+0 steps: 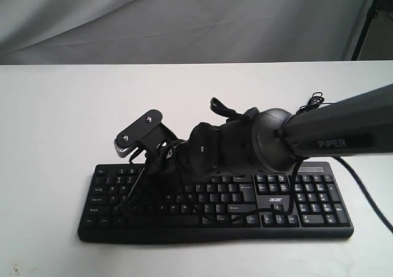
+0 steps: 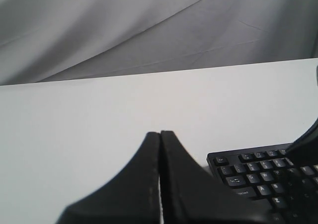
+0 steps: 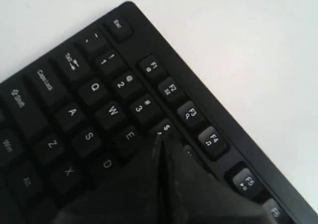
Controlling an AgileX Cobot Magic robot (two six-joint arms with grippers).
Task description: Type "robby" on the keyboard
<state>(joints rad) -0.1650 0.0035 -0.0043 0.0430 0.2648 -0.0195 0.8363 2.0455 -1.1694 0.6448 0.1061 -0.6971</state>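
The black keyboard (image 1: pixel 307 198) with its "acer" logo lies on the white table, near the front edge. My right arm reaches across it from the right. My right gripper (image 1: pixel 142 174) is shut and empty, pointing down at the left part of the letter keys. In the right wrist view the keyboard (image 3: pixel 94 90) fills the lower left of the picture. There the right gripper (image 3: pixel 160 135) has its tip just past the E key, by the 4 key; the key beneath is hidden. My left gripper (image 2: pixel 160 133) is shut, empty, and held over bare table left of the keyboard (image 2: pixel 253 177). It is out of the exterior view.
The white table (image 1: pixel 61 117) spreads behind and to the left of the keyboard. The thin keyboard cable (image 1: pixel 316 99) coils at the back right. A black arm cable (image 1: pixel 368 197) runs down the right side. A grey cloth (image 1: pixel 184 19) hangs behind.
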